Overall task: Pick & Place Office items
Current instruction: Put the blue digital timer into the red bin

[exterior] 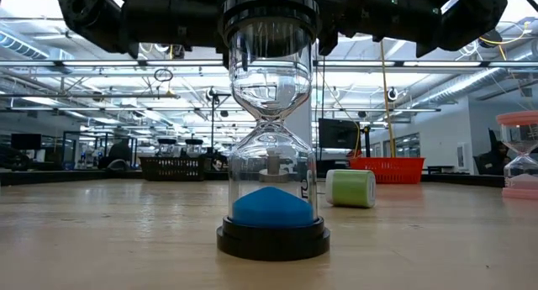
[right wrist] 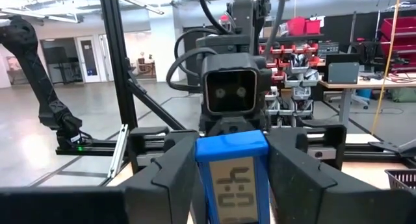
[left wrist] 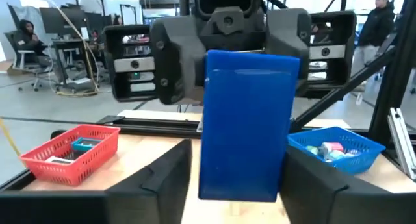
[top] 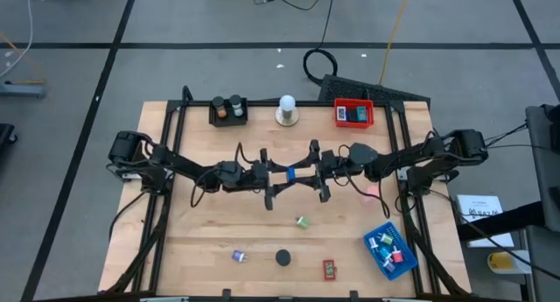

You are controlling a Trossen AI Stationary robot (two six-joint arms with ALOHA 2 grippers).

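A flat blue rectangle (top: 290,173) with a grey display (right wrist: 232,191) hangs in the air over the table's middle, between both grippers. My left gripper (top: 269,177) comes from the left and my right gripper (top: 317,172) from the right, both shut on it. On the table lie a green roll (top: 301,221) on its side, a purple clip (top: 238,256), a red rectangle (top: 329,269) and a pink item (top: 372,190). A black-capped hourglass with blue sand (exterior: 271,189) stands upright on its base. My left gripper pinches the blue rectangle's plain back end (left wrist: 244,178) between its two fingers (left wrist: 166,182), coming level from the table's left. The rectangle is lifted clear. My right gripper pinches the display end (right wrist: 231,152) by its two side edges between its fingers (right wrist: 296,175), coming level from the table's right.
Along the far edge stand a black tray (top: 229,111) with cylinders, a white knob (top: 286,112) and a red tray (top: 353,114). A blue tray (top: 390,249) with small items sits near the right front. Bare wood lies at the near left. People show in the room behind.
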